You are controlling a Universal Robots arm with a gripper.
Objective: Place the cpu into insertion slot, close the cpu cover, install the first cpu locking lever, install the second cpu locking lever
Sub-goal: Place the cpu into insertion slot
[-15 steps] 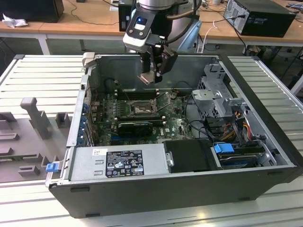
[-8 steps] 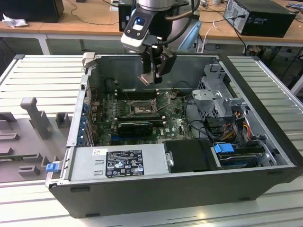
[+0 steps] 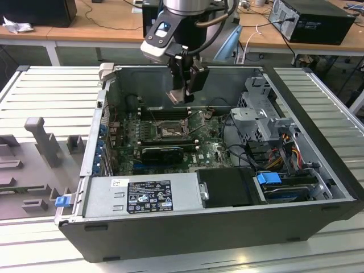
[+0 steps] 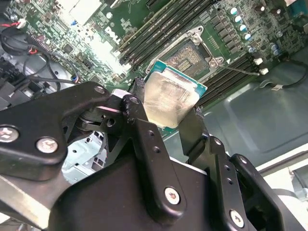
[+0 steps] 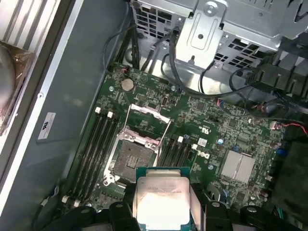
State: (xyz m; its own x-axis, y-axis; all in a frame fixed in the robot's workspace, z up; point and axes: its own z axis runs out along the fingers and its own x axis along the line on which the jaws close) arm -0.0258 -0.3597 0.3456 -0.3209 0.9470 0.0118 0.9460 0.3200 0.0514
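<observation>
**A:** Clamped on the cpu [image 5: 161, 202], gripper [image 3: 183, 98] pinching it by two opposite edges, pale face turned to both wrist views. Hanging above the green board [image 5: 211, 120], inside the open case [image 3: 318, 133].

**B:** And the insertion slot [image 5: 131, 161]?

**A:** Bare, dark, silvery-rimmed. Near the chip in the first wrist view, but apart from it, no contact. Cpu cover [image 5: 147, 110] tipped up at the socket's edge, leaving the opening free.

**B:** Plenty to go wrong from here, by the look of it. Only a thin edge grip, so likely to let the chip twist or slip at the slightest nudge.

**A:** Agreed. Easy, too, to land a corner on the rim by coming down off-centre or rotated. Probably bent contacts if pressed like that.

**B:** Worth watching the raised cover as well. Close enough to snag a finger, perhaps.
</observation>
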